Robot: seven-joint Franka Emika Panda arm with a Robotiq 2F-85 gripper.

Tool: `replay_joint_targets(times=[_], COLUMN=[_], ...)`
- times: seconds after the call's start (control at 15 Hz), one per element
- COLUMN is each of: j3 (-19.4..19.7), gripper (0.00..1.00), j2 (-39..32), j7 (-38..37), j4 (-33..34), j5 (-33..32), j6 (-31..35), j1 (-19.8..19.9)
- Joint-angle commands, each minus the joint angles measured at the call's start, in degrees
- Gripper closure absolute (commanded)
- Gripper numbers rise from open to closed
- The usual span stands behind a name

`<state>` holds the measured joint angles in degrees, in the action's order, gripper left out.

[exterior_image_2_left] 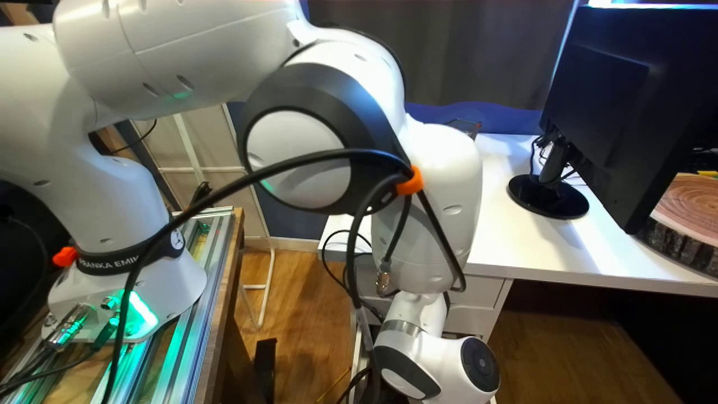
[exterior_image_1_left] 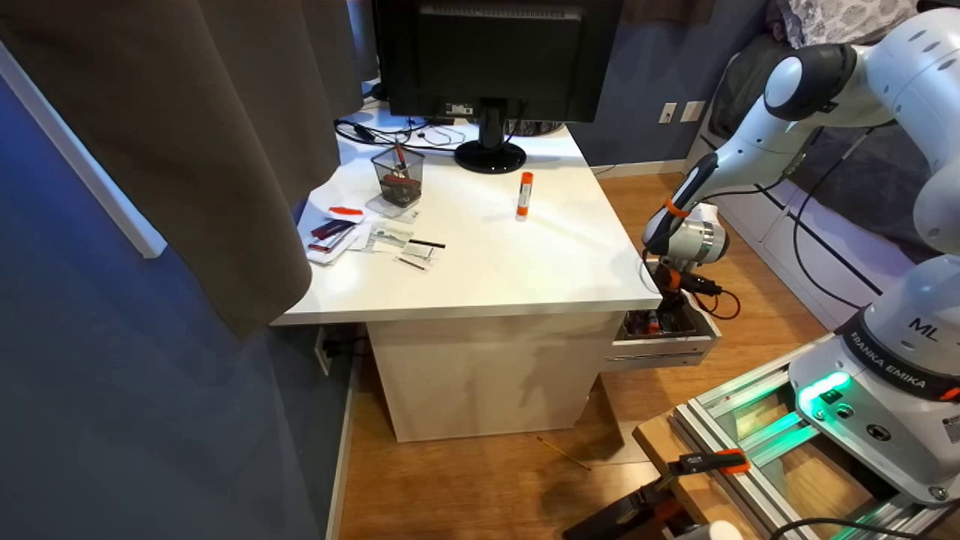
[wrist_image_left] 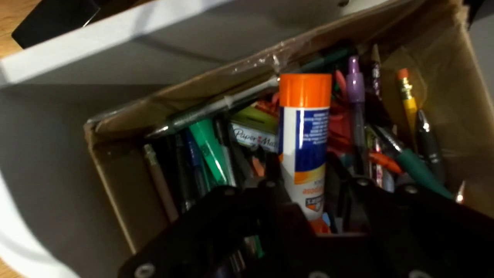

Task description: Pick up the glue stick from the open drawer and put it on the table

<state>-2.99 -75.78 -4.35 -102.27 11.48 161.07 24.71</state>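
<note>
Gripper [wrist_image_left: 304,166] is pinched narrow on the orange-and-white glue stick [wrist_image_left: 305,123], seemingly touching both sides; can't tell if it's lifted off the pens [wrist_image_left: 356,92]. Stick is at the cardboard box [wrist_image_left: 121,173] inside the open drawer [exterior_image_1_left: 660,355], right side of the white desk [exterior_image_1_left: 517,262]. Second glue stick [exterior_image_1_left: 524,196] stands upright on the desk, near side of the monitor [exterior_image_1_left: 487,67], mesh pen cup [exterior_image_1_left: 399,184] to its left.

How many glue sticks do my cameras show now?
2: one glue stick on the table, a second glue stick between the jaws of the gripper, at the open drawer. Its clutter may hide more.
</note>
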Motion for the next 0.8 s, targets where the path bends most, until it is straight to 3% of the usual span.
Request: replay_joint_targets(times=[0.0,0.13,0.33,0.73], j3=[0.64,0.62,-0.3,-5.81], gripper=[0.92,0.92,0.92,0.92], j2=[9.98,14.99,22.61,35.55], j7=[0.84,1.66,3.25,2.78], j4=[-9.24,-13.87,-22.4,-41.0], j5=[2.6,2.94,2.83,-1.84], j6=[2.02,3.26,10.43,36.45], j1=[0.96,1.78,2.63,4.79])
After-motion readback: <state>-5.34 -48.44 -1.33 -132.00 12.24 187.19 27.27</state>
